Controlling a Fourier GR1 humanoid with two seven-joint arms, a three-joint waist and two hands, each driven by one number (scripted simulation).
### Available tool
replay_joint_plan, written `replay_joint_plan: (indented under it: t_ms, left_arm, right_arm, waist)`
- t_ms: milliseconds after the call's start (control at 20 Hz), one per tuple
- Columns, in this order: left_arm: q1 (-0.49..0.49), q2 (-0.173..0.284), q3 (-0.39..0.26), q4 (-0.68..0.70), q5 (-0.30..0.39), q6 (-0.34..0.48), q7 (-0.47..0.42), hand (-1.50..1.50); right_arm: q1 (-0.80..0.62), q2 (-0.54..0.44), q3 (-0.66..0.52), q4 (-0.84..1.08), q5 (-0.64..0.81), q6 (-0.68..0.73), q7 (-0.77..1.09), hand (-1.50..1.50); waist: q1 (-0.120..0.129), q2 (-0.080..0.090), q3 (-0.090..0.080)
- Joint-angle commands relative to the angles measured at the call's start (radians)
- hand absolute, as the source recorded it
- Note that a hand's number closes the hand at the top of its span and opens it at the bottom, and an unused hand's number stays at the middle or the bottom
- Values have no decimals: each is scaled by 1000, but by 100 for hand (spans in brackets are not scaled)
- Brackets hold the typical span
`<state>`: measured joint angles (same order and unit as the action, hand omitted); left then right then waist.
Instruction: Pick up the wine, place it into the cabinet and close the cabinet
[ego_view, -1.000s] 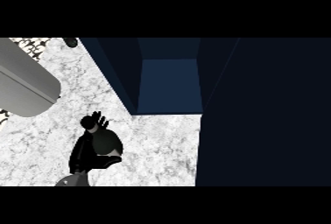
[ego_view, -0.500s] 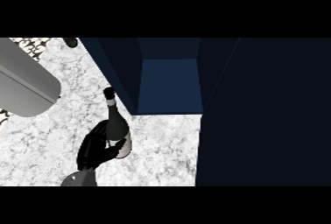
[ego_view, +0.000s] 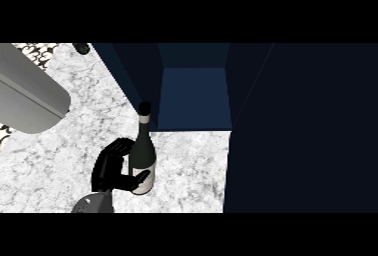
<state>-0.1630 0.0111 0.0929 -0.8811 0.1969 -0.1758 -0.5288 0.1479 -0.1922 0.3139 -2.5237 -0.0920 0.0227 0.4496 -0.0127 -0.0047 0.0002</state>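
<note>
A: Nearest thing first?

B: Grey forearm at the bottom edge, then one black hand (ego_view: 114, 170). By position at the view's left I'd call it the left hand, can't be fully sure. The right hand isn't in view.

A: Fingers?

B: The fingers (ego_view: 117, 150) are curled round the lower body of the wine bottle (ego_view: 142, 157), with the thumb across the front near the base. So the hand is holding the bottle, not open.

A: Where's the bottle?

B: Over the marbled counter (ego_view: 59, 165), just in front of the cabinet's opening and slightly left of it. Can't tell if the base touches the counter or is lifted.

A: Orientation?

B: The long axis runs near to far in the view, almost straight. The light label end sits nearest the robot, the dark capped neck (ego_view: 145, 111) points away toward the cabinet (ego_view: 193, 95). The neck tip overlaps the cabinet's left wall edge.

A: Step?

B: Pick looks done; I'd judge this the carry toward the cabinet. Next move calls for shifting right so the neck misses the left wall, then pushing into the blue interior. The door closing is not yet done.

A: Further back?

B: A grey rounded appliance (ego_view: 26, 95) at far left, well apart from the bottle.
</note>
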Motion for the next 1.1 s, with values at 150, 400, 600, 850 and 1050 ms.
replay_joint_plan:
  t_ms: [150, 400, 600, 850, 1050]
  left_arm:
    - [167, 9, 38, -163, 64, -13, -118, 150]
    - [223, -10, 16, -255, 101, -54, -170, 150]
    - [283, -11, -57, -464, 122, -19, -34, 150]
    - [302, -11, -232, -615, 123, 131, 57, 150]
    - [261, -11, -300, -774, 110, 272, 201, 150]
  right_arm:
    - [43, -17, -33, -206, -81, -17, 99, -150]
    - [45, -13, -42, -183, -92, 5, 79, -150]
    - [101, -12, -24, -225, -84, 18, 56, -150]
    - [29, 17, -33, -177, -82, -7, 77, -150]
    - [30, 1, -47, -165, -102, 22, 81, -150]
  waist:
    - [19, -3, 0]
    - [11, 1, 0]
    - [7, -3, 1]
    - [7, 0, 0]
    - [7, 0, 1]
